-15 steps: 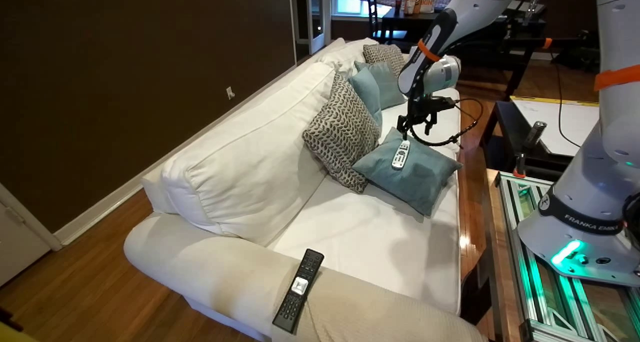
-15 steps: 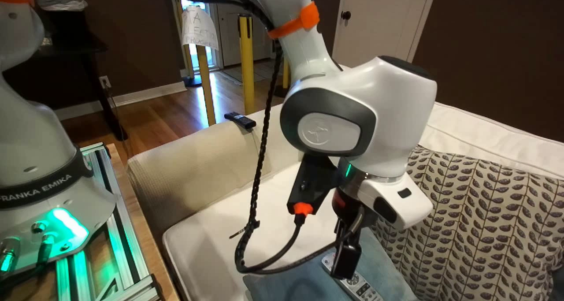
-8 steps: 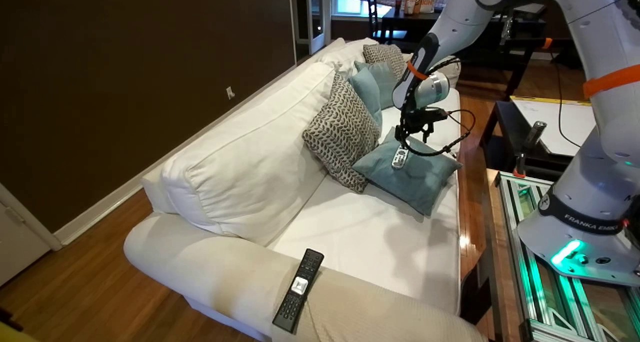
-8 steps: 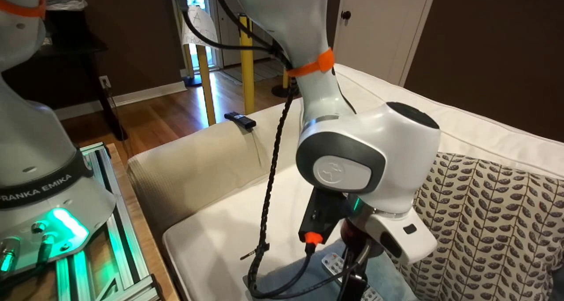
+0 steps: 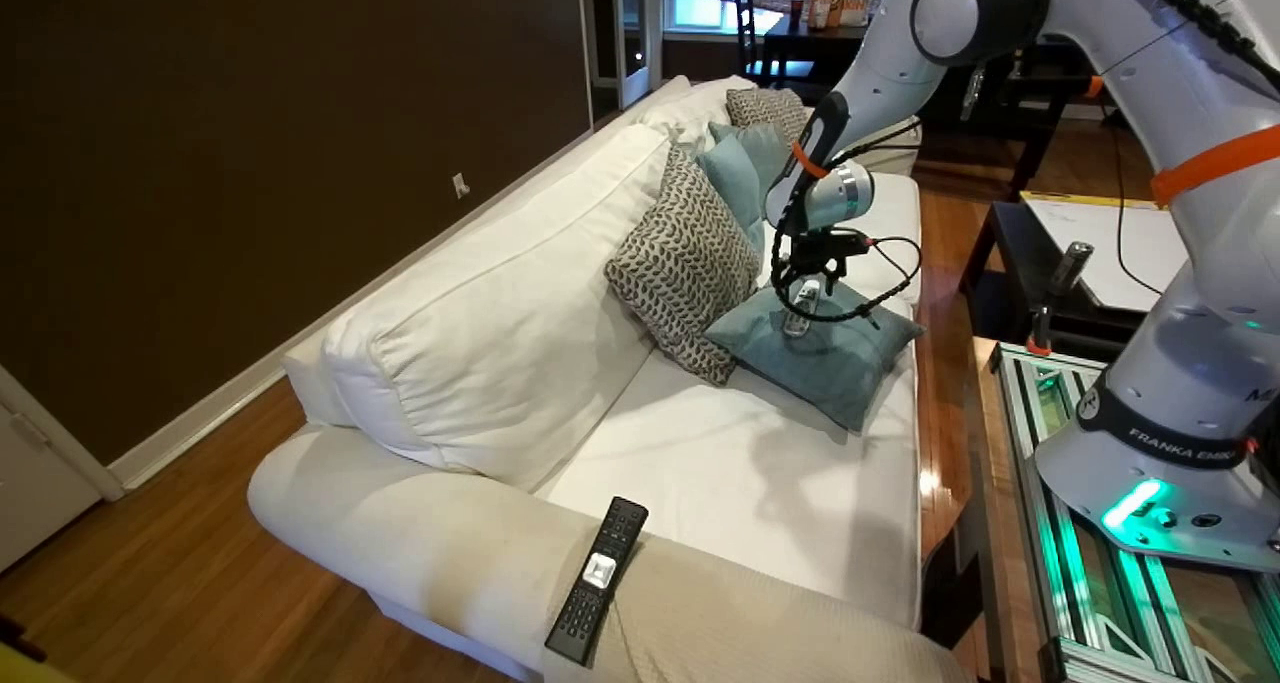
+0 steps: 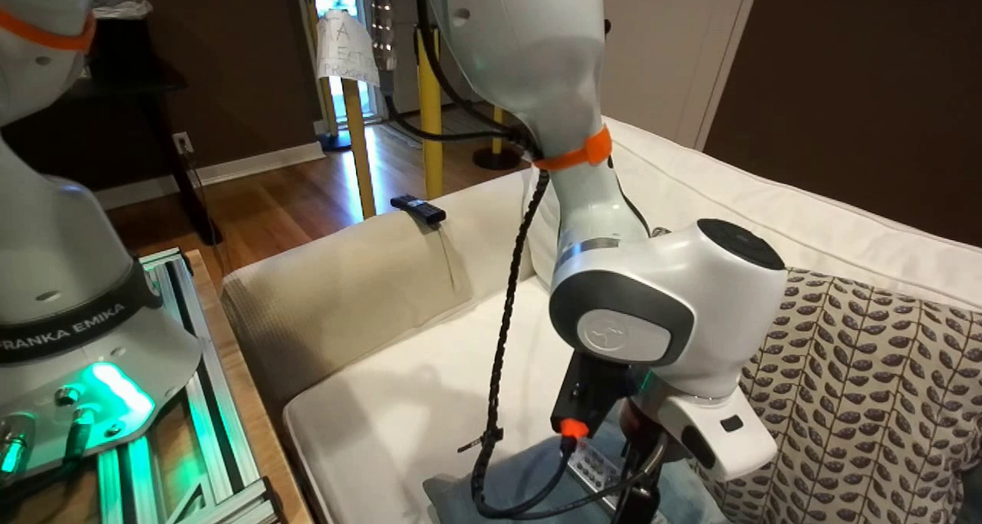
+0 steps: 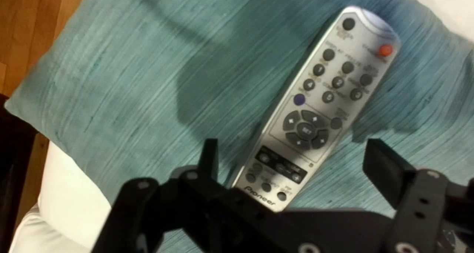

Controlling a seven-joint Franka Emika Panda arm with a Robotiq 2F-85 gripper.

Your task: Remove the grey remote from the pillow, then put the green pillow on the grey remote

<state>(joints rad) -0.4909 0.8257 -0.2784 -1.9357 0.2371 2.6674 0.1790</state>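
The grey remote (image 7: 318, 108) lies on top of the green pillow (image 7: 148, 79), slanting across the wrist view. The remote also shows in both exterior views (image 5: 797, 324) (image 6: 594, 466), partly covered there by the gripper and its cable. The blue-green pillow (image 5: 840, 373) lies flat on the sofa seat. My gripper (image 7: 292, 143) is open, with one finger on each side of the remote's lower end. Nothing is held, and the gripper appears just above the pillow; whether the fingertips touch it I cannot tell.
A black remote (image 5: 597, 578) lies on the white sofa's arm (image 5: 440, 523). A patterned pillow (image 5: 685, 258) leans on the backrest beside the green pillow. More blue pillows (image 5: 735, 183) stand behind. A black cable loop (image 6: 499, 370) hangs from the arm.
My gripper has moved down toward the remote and the pillow, with the arm reaching lower in both exterior views. The remote and the pillow have not visibly moved.
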